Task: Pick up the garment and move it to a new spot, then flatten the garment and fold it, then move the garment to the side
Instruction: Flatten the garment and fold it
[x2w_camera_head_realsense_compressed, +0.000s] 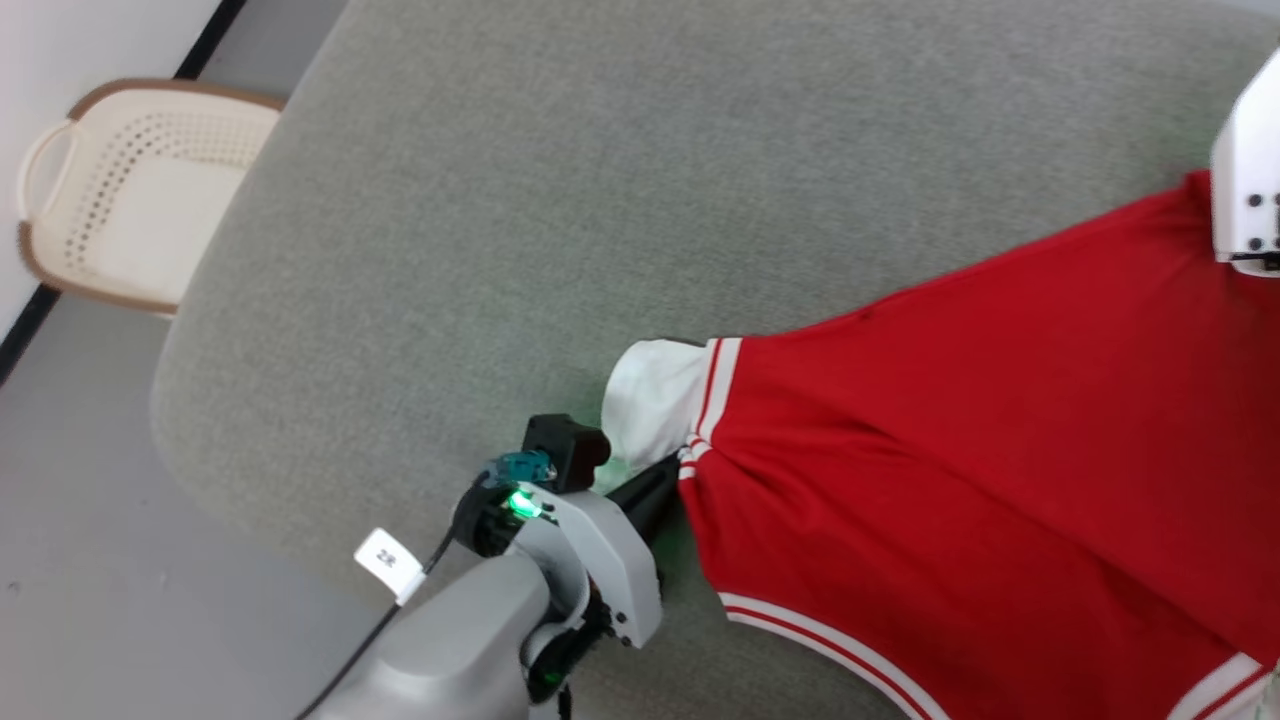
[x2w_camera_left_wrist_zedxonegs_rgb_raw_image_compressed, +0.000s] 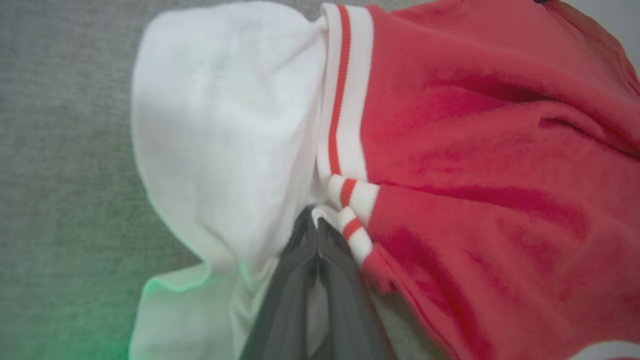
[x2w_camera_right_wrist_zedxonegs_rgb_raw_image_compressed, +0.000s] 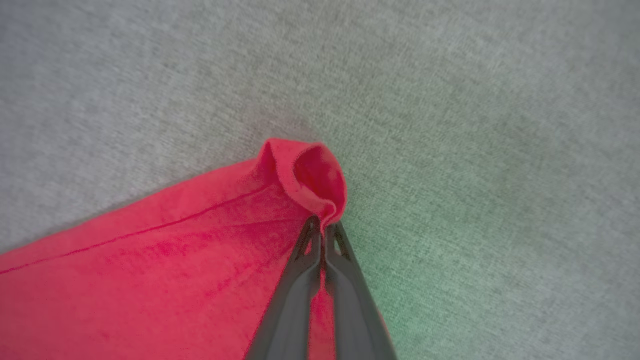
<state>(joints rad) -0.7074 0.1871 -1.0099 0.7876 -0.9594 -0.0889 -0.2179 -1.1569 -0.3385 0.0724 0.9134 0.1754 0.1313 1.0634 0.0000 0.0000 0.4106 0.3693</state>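
The garment (x2w_camera_head_realsense_compressed: 960, 440), red with a white sleeve (x2w_camera_head_realsense_compressed: 650, 400) and striped trim, is stretched across the right half of the grey cushioned surface (x2w_camera_head_realsense_compressed: 560, 200). Its lettering is hidden. My left gripper (x2w_camera_head_realsense_compressed: 672, 470) is shut on the garment where the white sleeve meets the striped trim (x2w_camera_left_wrist_zedxonegs_rgb_raw_image_compressed: 350, 200), its tips (x2w_camera_left_wrist_zedxonegs_rgb_raw_image_compressed: 317, 227) pinching the cloth. In the right wrist view my right gripper (x2w_camera_right_wrist_zedxonegs_rgb_raw_image_compressed: 322, 225) is shut on a curled red corner of the garment (x2w_camera_right_wrist_zedxonegs_rgb_raw_image_compressed: 310, 175). In the head view the right arm's pale wrist (x2w_camera_head_realsense_compressed: 1245, 170) sits over the garment's far right corner.
A cream perforated laundry basket (x2w_camera_head_realsense_compressed: 130, 190) stands on the floor at the far left, beside a white wall. The grey cushioned surface has a rounded left edge (x2w_camera_head_realsense_compressed: 175, 370), with grey floor (x2w_camera_head_realsense_compressed: 90, 520) beyond it. Open cushion lies behind and left of the garment.
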